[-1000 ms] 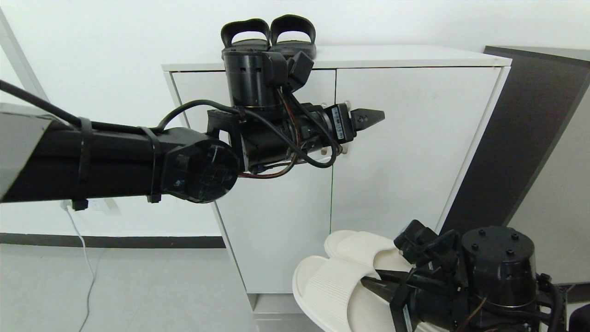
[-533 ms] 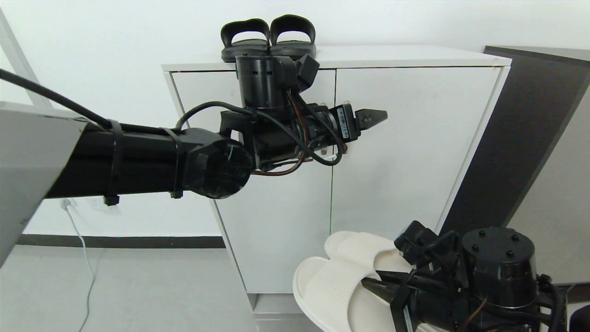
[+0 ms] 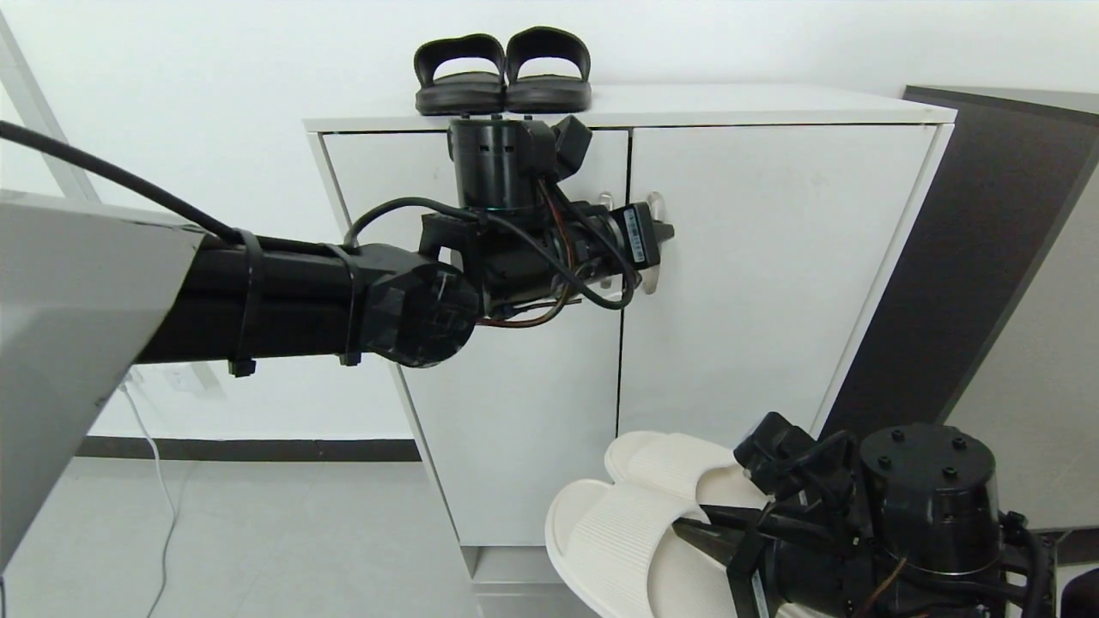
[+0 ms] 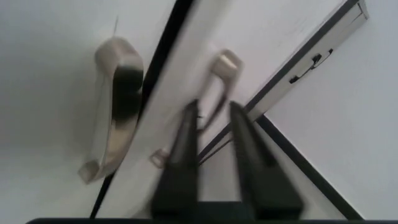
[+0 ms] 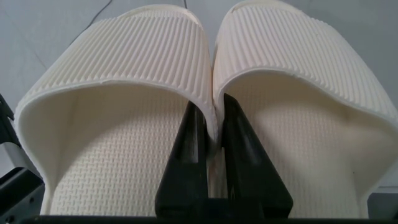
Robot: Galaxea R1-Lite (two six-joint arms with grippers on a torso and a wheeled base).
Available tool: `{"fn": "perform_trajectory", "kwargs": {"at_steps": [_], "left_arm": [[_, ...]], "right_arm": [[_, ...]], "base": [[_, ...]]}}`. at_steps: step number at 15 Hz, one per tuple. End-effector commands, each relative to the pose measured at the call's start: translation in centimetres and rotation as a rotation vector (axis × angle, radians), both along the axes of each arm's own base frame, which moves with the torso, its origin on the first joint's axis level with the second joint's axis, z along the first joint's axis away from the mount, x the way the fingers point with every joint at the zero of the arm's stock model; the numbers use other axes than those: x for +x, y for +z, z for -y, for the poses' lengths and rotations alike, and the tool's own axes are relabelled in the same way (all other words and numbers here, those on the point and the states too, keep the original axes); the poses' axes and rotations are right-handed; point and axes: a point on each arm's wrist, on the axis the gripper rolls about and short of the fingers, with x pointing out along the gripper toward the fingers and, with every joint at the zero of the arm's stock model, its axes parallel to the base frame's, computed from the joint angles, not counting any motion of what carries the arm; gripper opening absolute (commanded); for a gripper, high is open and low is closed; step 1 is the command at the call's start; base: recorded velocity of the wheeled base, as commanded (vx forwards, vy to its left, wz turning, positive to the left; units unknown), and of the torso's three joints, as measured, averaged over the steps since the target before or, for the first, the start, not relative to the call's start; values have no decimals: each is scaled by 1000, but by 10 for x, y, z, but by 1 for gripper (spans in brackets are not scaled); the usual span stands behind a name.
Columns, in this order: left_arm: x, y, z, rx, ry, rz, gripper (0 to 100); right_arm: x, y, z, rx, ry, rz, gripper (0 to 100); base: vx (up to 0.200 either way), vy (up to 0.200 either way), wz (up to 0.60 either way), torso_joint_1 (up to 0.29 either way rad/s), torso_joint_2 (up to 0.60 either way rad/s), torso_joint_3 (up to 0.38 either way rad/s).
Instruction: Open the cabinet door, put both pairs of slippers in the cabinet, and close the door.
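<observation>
We see the cabinet (image 3: 773,101) standing white against the wall, its left door (image 3: 515,429) and right door (image 3: 755,300) both flush and closed, with only a thin dark seam between them. Two pale metal handles sit just beside that seam near the top edge of the doors, one handle (image 4: 118,93) on each side. On the cabinet top, at its front edge above the left door, the black slippers (image 3: 502,73) rest side by side and touching, straps arched upward. The left gripper (image 4: 214,104) hangs in front of the doors at handle height, below the black slippers. Its two fingers are parted with a clear gap, and the second handle (image 4: 224,65) shows in that gap just past the fingertips. We cannot tell whether the fingers touch it, nor with certainty which door it belongs to. The white slippers (image 3: 635,515) are off the floor, low in front of the right door near the cabinet's bottom edge, soles tilted, toes pointing up and away from the arm. The right gripper (image 5: 212,102) holds them as a pair, its fingers pinched together on the two inner side walls where the slippers meet. A dark panel (image 3: 987,257) leans beside the cabinet's right side, and a white cable (image 3: 159,489) hangs down the wall to the left above a dark baseboard (image 3: 258,450).
</observation>
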Motion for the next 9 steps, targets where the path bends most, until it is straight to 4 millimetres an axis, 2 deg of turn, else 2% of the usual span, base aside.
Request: {"fn": "perform_trajectory", "kwargs": {"at_steps": [1, 4, 9], "left_arm": [[-9, 4, -7, -1, 1, -1, 0], [-22, 6, -16, 7, -2, -10, 0], [-62, 13, -23, 12, -56, -16, 0]], "right_arm": [[-2, -1, 0, -3, 7, -3, 0], [-5, -1, -1, -4, 18, -5, 0], [-19, -3, 5, 4, 121, -30, 0]], "base": [[0, 0, 0, 0, 0, 0], [0, 0, 0, 0, 0, 0], [0, 0, 0, 0, 0, 0]]}}
